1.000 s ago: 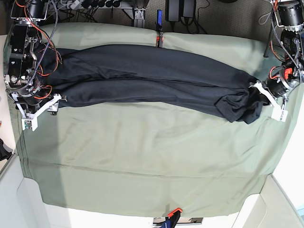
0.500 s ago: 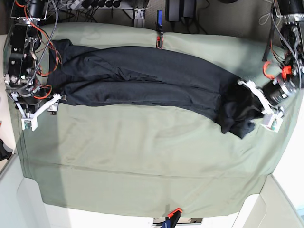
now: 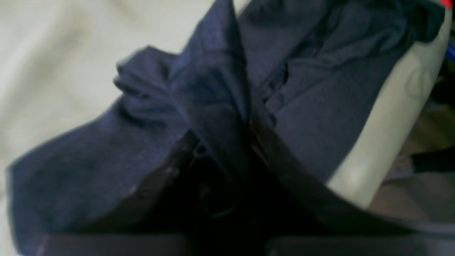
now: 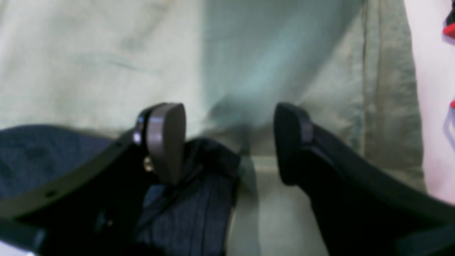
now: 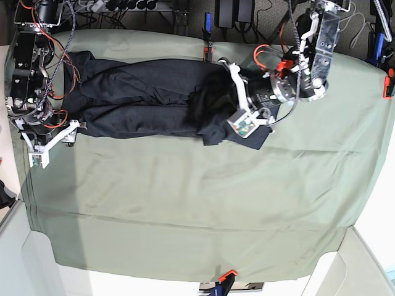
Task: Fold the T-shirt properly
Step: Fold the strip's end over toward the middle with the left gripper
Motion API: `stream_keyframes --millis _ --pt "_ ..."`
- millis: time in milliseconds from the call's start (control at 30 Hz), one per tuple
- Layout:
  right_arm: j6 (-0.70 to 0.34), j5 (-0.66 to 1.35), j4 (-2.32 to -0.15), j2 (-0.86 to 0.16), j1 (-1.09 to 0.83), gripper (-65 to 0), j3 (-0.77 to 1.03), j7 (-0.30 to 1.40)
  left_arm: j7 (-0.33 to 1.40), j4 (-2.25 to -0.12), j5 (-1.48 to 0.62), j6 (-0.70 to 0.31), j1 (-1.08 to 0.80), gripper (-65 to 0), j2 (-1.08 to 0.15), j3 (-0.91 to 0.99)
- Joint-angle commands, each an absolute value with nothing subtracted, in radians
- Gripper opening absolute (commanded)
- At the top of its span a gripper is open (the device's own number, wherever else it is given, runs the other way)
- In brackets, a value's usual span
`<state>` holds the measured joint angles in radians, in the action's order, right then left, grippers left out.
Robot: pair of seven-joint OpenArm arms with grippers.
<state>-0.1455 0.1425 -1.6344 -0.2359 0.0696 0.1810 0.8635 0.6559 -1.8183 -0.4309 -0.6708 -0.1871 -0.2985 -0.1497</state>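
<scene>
Carried inward since earlier, my left gripper (image 5: 237, 98) hides part of the T-shirt (image 5: 148, 120), its fingertips clenched on the fabric. My right gripper (image 4: 227, 142) stands spread beside the shirt's end, gripping nothing.

Pale green cloth sheet (image 5: 185, 203) underneath.

1. The T-shirt (image 5: 142, 120) is charcoal-black, reading navy-blue in the wrist views.
2. The cloth sheet (image 5: 185, 209) is plain pale grey-green.
3. The right gripper's fingers (image 4: 165, 142) are black.
4. The left arm (image 5: 315, 55) mixes black and white parts with orange-red cable.
</scene>
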Motion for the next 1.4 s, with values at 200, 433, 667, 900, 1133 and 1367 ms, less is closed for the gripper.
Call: stream_keyframes --millis 200,433,667,900,1133,1367 --pt "-0.156 0.218 -1.708 -0.250 0.023 -26.0 0.229 0.866 0.644 -1.796 -0.534 -0.695 -0.167 -24.2 -0.279 -0.192" --pt "-0.207 0.336 -1.798 -0.250 -0.061 -26.0 0.365 0.882 0.810 -1.796 -0.820 -0.698 -0.164 -24.3 -0.280 -0.192" --pt "-0.280 0.426 -1.801 -0.249 -0.159 -26.0 0.412 0.916 0.849 -1.796 -0.925 -0.698 -0.164 -24.4 -0.279 -0.192" --pt "-0.292 0.435 -1.794 -0.246 -0.206 -26.0 0.412 0.892 0.843 -1.796 -0.948 -0.698 -0.165 -24.4 -0.280 -0.192" --pt "-0.303 0.445 -1.737 -0.212 -0.206 -26.0 0.350 0.875 0.989 -1.864 -1.246 -0.698 -0.165 -24.4 -0.280 -0.192" --pt "-0.348 0.483 -1.727 -0.162 -0.206 -26.0 0.307 0.876 1.014 -1.903 -1.266 -0.698 -0.170 -24.4 -0.280 -0.192"
